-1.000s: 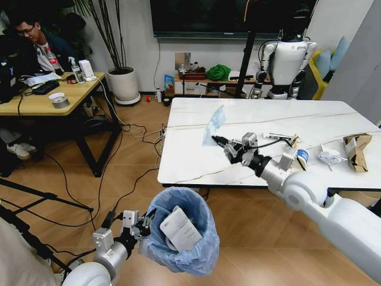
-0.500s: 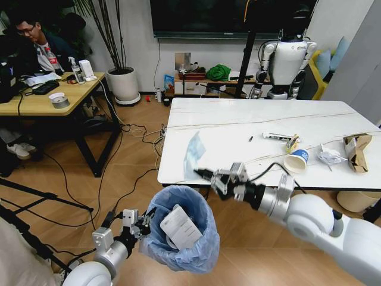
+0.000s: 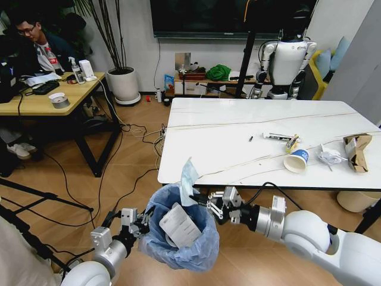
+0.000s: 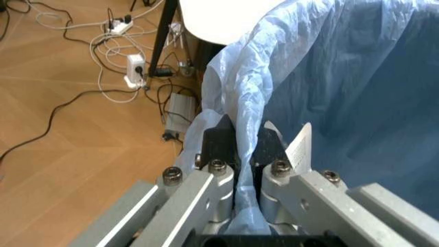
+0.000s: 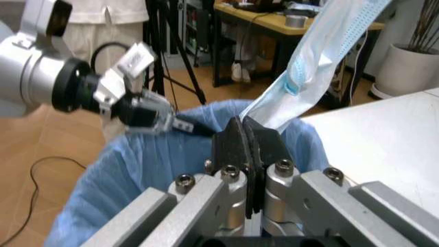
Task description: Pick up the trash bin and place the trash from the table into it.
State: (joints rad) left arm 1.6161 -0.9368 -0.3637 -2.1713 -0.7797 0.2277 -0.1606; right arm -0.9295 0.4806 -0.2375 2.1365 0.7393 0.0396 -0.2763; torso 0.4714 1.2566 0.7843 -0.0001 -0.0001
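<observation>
The right gripper point(image 3: 202, 201) hangs over the open mouth of the trash bin point(image 3: 181, 235), its black fingers point(image 5: 241, 141) clenched flat on a pale blue pleated face mask point(image 3: 189, 176) – a soft, limp strip that stands up from the pinch and flops sideways, its thin ear loop showing in the right wrist view. The bin itself is small and round, held off the wooden floor beside the near edge of the table point(image 3: 214, 140), and lined with a crinkled, light blue translucent bag whose rim spills over in loose folds. Inside lies a flat white rectangular packet point(image 3: 177, 226), tilted against the liner.

The left gripper point(image 3: 141, 224) clamps the bin's rim from the robot's left side; in the left wrist view its dark fingertips point(image 4: 223, 141) press a bunched fold of the thin plastic between them.

On the glossy, dark-veined marble-look tabletop more trash lies well apart from the bin – a white paper cup point(image 3: 296, 160) with a blue band tipped on its side, a crumpled white wrapper point(image 3: 329, 156), and a creased brown paper bag point(image 3: 357, 149) near the far right end
</observation>
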